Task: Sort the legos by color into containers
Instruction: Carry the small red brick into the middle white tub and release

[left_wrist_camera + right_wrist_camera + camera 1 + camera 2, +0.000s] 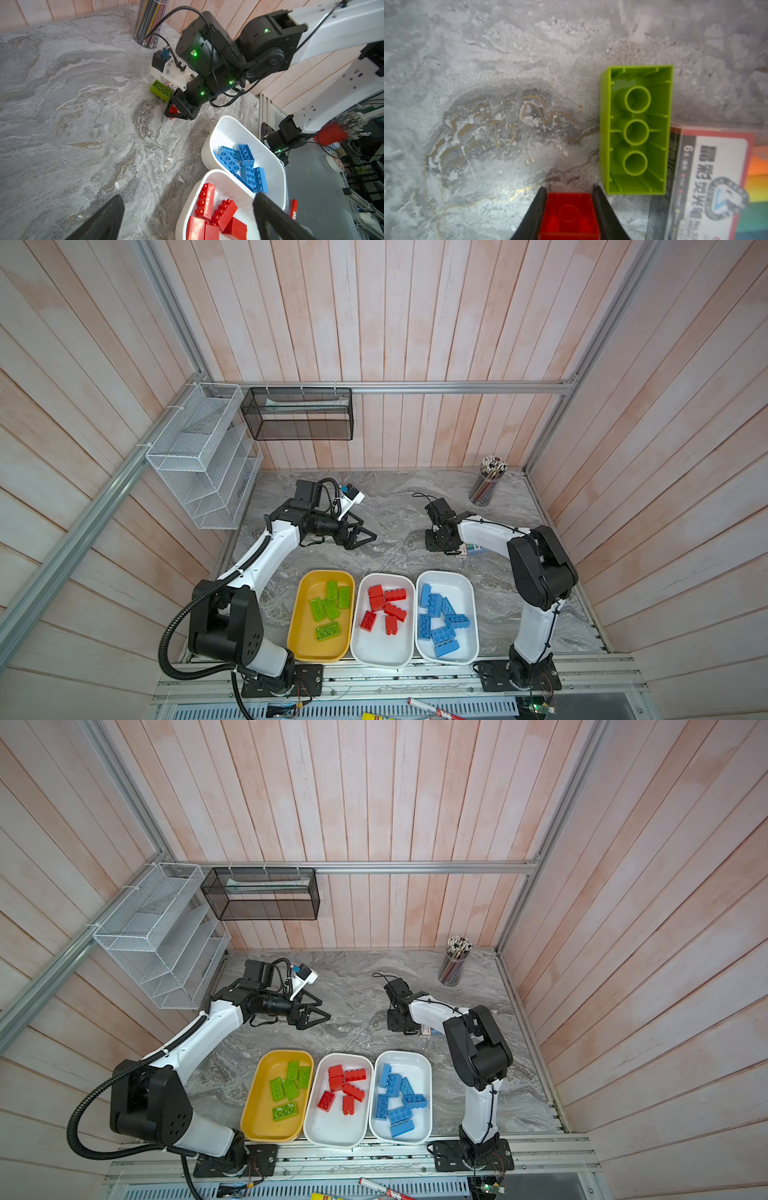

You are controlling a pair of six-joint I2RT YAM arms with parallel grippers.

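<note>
Pale pink plank walls [415,302], grey marbled tabletop [390,560] (brown-veined), aluminium frame rail [457,386]

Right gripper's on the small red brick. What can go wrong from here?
The right gripper pinches the small red brick by smooth walls, hollow side up: it may slip on lift.
The upturned green brick lies right beside the gripper: lifting could knock it.
It sits against the rainbow pack, which may snag.

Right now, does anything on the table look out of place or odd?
One lime green brick lies hollow side up on the table beside the rainbow-striped pack, outside the yellow tray holding the other green bricks. The right gripper is shut on a small red brick, also upside down.
</note>
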